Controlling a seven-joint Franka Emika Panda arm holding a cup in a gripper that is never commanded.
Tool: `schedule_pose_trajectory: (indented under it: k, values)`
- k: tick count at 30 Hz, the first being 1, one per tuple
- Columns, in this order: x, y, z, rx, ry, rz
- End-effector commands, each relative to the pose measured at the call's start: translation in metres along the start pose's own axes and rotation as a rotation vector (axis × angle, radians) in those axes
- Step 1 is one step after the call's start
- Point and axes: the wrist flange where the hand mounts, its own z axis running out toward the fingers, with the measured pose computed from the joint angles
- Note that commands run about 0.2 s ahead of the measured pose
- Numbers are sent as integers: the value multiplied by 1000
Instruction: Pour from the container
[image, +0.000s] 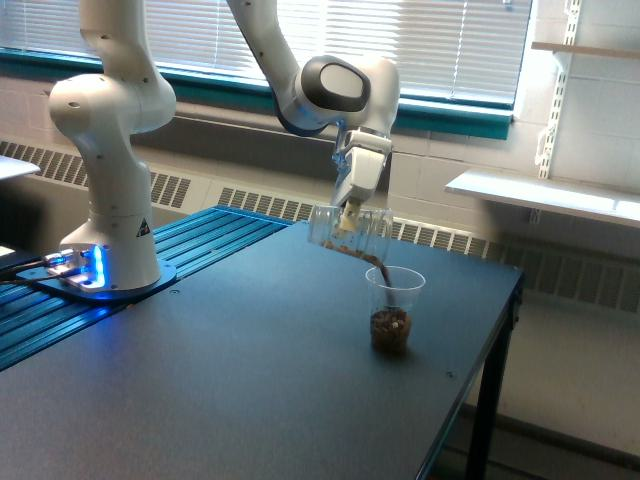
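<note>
The container (348, 229), a clear wide plastic cup, lies tipped almost on its side in the air, its mouth pointing down toward the exterior view's right. My gripper (348, 217) is shut on it from the side. Brown granular bits run along its lower wall and fall in a thin stream from its rim. Just below stands a clear tapered cup (393, 310) on the dark table (200, 380), upright, with a heap of brown bits in its bottom. The stream lands inside that cup.
The arm's white base (108, 250) stands at the table's left on blue ribbed panels (190, 245). The table's right edge (500, 330) drops off close beside the standing cup. White wall shelves (545, 195) hang at the right, beyond the table.
</note>
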Motion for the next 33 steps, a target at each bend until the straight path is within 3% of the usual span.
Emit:
schedule_pose_trajectory:
  k: [1, 16, 23, 33]
  values:
    - [4, -3, -7, -18, 14, 6]
    - [8, -5, -18, -61, 11, 1]
    - [6, -5, -13, -46, 4, 8]
    - [3, 5, -3, 17, 1, 42]
